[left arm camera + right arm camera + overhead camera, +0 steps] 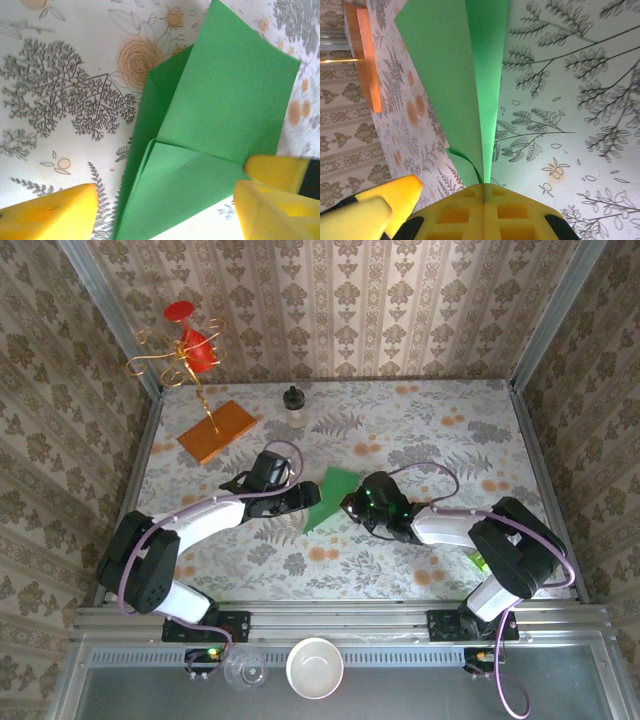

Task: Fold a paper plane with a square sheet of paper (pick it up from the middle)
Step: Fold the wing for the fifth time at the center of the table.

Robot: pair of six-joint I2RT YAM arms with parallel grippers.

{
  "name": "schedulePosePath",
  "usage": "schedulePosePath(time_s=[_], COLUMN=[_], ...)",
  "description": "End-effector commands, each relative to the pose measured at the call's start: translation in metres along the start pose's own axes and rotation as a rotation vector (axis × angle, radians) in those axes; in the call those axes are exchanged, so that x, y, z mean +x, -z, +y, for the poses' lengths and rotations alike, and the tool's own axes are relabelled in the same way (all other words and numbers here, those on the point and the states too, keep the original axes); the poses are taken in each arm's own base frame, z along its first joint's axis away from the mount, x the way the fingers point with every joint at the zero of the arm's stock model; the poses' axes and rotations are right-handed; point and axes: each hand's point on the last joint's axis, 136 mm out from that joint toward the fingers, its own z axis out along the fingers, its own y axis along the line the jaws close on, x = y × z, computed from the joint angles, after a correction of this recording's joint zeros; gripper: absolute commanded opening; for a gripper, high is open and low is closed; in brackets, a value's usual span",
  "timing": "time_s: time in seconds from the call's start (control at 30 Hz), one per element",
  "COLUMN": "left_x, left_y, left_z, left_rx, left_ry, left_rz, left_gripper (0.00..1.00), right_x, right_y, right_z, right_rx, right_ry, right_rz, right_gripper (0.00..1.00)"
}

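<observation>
Tableware is sitting nearest me: a white bowl (pixel 315 668) and a clear glass (pixel 245 670) are resting on the grey ledge in front of the arm bases; a small lime-green object (pixel 478 561) is peeking out beside the right arm on the floral table (pixel 400 570). Both arms are reaching inward to the middle of the table, where the square sheet of paper (pixel 332 495) is lying between them; it is showing as thin, matte, bright green paper, creased into a narrower pointed shape with flaps overlapping along a lengthwise fold. Its long axis is running from near-left to far-right; the pointed end is aiming toward the near edge and slightly left; the broad end is facing the far wall. The right gripper (pixel 352 506) is clamping down on the paper's right side; in its wrist view the yellow fingers (pixel 520 215) are pressing together with the folded sheet running out from between them. The left gripper (pixel 303 498) is standing with its jaws apart at the paper's left side; one yellow finger (pixel 50 212) is hanging over bare table and the other is overlapping the green; whether it is touching I cannot tell. Farther back an orange-brown board (pixel 217 430) is lying on the left; a small bottle (pixel 294 406) is standing near the far wall; a gold wire stand (pixel 180 355) with red pieces is rising in the far left corner.
</observation>
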Motion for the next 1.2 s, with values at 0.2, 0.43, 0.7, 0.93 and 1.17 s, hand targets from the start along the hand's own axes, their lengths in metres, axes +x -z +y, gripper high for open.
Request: schedulePosePath(time_s=[0.2,0.43,0.7,0.93,1.17], left_x=[-0.002,0.005,0.01,0.008,0.011], left_y=[-0.003,-0.012,-0.029,-0.038,-0.043], left_z=[-0.015,-0.027,-0.031,-0.033,-0.034], left_rx=[-0.014,0.054,0.066,0.067,0.087], left_ry=[-0.53,-0.72,-0.857,-0.895,-0.908], left_rz=[-0.136,-0.212,-0.193,-0.208,-0.203], left_gripper=[0.78,0.77,0.68,0.58,0.51], right_x=[-0.01,-0.01,-0.013,-0.013,-0.009], right_y=[0.012,0.006,-0.001,-0.005,-0.009], right_z=[0.01,0.022,0.028,0.026,0.025], right_rx=[0.063,0.074,0.092,0.11,0.114], right_ry=[-0.045,-0.096,-0.13,-0.148,-0.157], right_rz=[0.008,0.038,0.056,0.078,0.106], right_gripper=[0.03,0.03,0.04,0.08,0.08])
